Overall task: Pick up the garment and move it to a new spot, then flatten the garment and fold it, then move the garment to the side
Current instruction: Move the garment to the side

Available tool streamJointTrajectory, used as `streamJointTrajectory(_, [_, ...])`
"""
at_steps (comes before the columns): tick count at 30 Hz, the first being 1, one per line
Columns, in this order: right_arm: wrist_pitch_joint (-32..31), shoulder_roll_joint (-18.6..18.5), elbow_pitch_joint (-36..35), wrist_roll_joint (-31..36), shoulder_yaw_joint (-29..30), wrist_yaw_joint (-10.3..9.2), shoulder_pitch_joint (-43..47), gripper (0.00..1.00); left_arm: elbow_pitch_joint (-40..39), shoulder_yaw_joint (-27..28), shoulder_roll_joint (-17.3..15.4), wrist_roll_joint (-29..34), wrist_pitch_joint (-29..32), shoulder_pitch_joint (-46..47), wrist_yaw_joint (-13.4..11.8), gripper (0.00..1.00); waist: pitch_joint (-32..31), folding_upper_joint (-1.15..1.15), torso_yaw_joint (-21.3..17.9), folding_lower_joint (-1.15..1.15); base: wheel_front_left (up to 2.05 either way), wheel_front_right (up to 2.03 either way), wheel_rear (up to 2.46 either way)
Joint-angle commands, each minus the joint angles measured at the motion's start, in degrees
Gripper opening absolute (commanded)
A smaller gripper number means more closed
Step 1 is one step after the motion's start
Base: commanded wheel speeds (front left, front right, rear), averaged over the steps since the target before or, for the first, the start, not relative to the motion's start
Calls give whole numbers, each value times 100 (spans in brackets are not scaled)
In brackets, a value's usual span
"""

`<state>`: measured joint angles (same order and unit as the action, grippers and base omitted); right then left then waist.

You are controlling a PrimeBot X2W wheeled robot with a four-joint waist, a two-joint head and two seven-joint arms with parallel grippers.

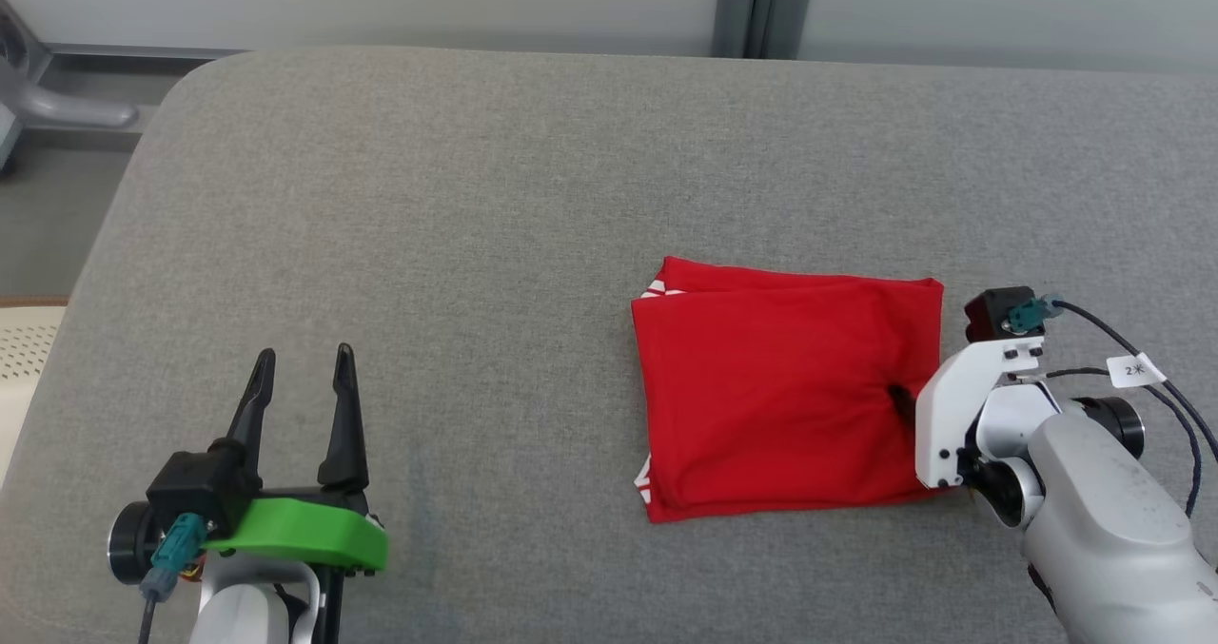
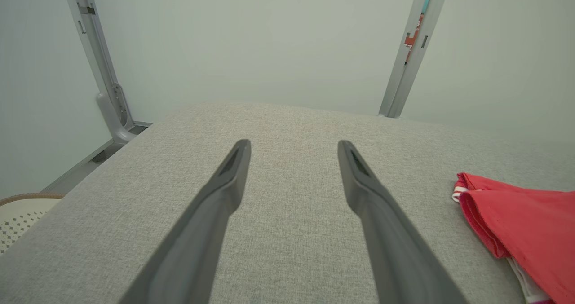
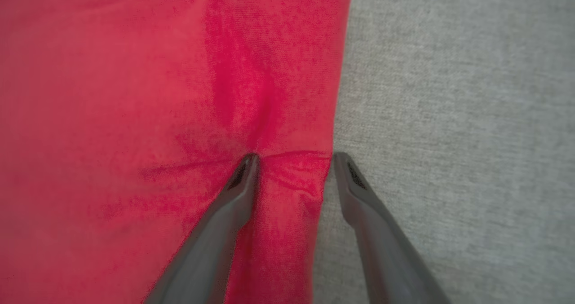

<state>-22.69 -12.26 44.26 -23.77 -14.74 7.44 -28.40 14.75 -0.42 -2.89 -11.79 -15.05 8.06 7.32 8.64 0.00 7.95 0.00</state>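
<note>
Right fingers (image 3: 233,191) are parted astride the garment's (image 1: 780,397) right edge, one tip dimpling the cloth, the other on bare bench (image 1: 476,197), nothing pinched. Garment's folded, so I'd guess move-aside is up: close on that edge, then drag. Left fingers (image 2: 224,182) are wide open, empty, well left of it. Head view catches the white trim; the right wrist close-up gives the dimple.

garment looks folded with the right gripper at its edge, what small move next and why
Probably close the right gripper on the edge of the garment: its fingers stand open astride that edge, one dimpling the cloth, one on the grey surface. The garment lies folded, so a pinch would let it slide aside.
</note>
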Motion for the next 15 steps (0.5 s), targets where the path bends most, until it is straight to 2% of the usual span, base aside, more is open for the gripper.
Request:
streamJointTrajectory(1, [-286,94,331,-14,-303,6,291,0,-26,-7,-10,21,-12,97,19,100,3,0,-80,0,0,0,0])
streamJointTrajectory(6, [-320,-401,-82,21,-939,-3,-329,0,-119,45,-15,-3,-12,47,19,100,-15,0,-465,0,0,0,0])
streamJointTrajectory(11, [-698,-1242,-872,-142,-1578,-3,-1017,0,-260,54,-14,-30,-12,11,19,100,-28,0,-1043,0,0,0,0])
streamJointTrajectory(15, [-994,-1977,-1413,-340,-1681,-2,-1399,0,-333,97,-16,-43,-12,68,18,100,50,0,-1499,0,0,0,0])
